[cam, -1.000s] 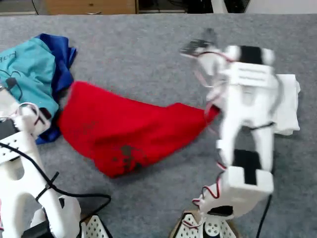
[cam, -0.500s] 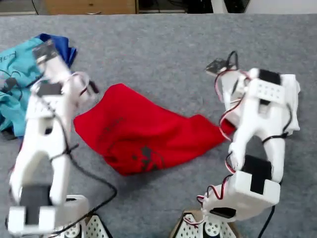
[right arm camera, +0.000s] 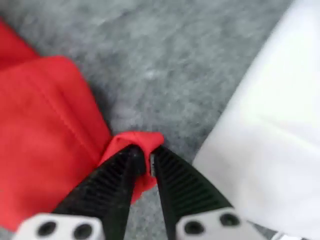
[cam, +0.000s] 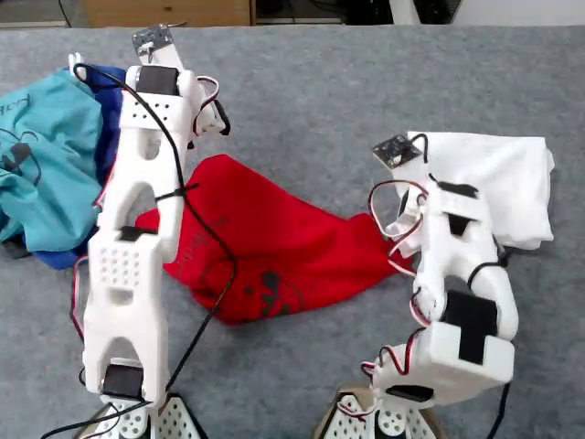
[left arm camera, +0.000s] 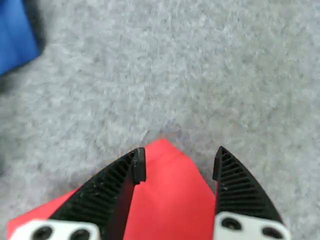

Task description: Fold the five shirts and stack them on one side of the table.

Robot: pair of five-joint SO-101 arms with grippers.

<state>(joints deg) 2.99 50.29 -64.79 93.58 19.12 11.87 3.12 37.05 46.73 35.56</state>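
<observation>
Holding a bunched corner of the red shirt (right arm camera: 45, 135) in the nearly closed right end effector (right arm camera: 142, 155), probably to anchor that end for stretching flat on the tabletop (cam: 302, 82). Hovering partly open with the left end effector (left arm camera: 180, 157) directly above the opposite pointed corner, lined up between both fingers, seemingly for a matching pinch; no grip there yet. Just beside the right end effector, a folded white shirt (cam: 498, 183), likely parked as the stack's base. Near the left end effector, crumpled teal shirt (cam: 46, 155) and blue shirt (cam: 114, 114), apparently awaiting folding.
</observation>
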